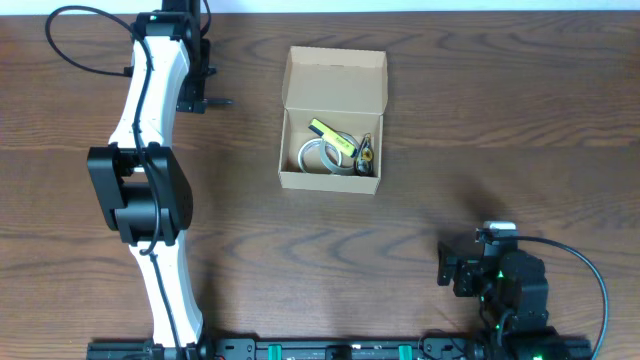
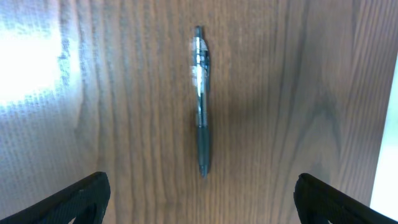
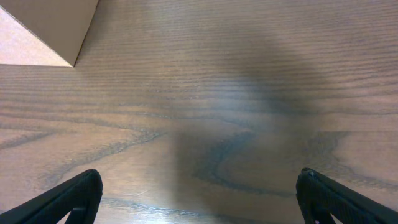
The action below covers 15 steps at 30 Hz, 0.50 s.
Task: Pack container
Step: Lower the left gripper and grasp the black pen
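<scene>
Two released hands; left hand (image 2: 199, 200) above a pen (image 2: 200, 99); right hand (image 3: 199, 200) apart from the open container (image 1: 335, 78).

Tan container (image 1: 336, 80), brown wood-grain table (image 1: 480, 120), dark grey and silver pen (image 2: 200, 124), white-and-black left arm (image 1: 150, 110)

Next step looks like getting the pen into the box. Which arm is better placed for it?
Left. The left gripper is open directly above the pen, which is centred in its wrist view. The right gripper, also open, sits over bare table at the near edge, across the container from the pen.
</scene>
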Motion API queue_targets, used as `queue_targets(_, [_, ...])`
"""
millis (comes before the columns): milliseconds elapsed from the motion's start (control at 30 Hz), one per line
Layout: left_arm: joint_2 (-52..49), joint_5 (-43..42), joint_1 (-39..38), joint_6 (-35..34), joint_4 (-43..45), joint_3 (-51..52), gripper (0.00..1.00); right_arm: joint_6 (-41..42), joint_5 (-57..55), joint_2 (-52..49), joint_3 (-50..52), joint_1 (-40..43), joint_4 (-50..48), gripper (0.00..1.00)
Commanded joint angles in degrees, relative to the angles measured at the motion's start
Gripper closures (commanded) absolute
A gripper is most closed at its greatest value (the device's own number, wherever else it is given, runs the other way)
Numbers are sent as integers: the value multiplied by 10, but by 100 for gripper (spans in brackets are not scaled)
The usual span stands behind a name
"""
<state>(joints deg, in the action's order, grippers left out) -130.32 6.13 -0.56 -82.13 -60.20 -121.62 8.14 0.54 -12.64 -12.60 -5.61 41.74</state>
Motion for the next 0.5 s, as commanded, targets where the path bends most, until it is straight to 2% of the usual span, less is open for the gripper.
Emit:
queue_targets(0, [-22,-23,13,21,-7,-21,5,6,-3,2,0,5,-1,1])
queue_targets(467, [-81,-58,14,25,-8,-21,5,6,-3,2,0,5,-1,1])
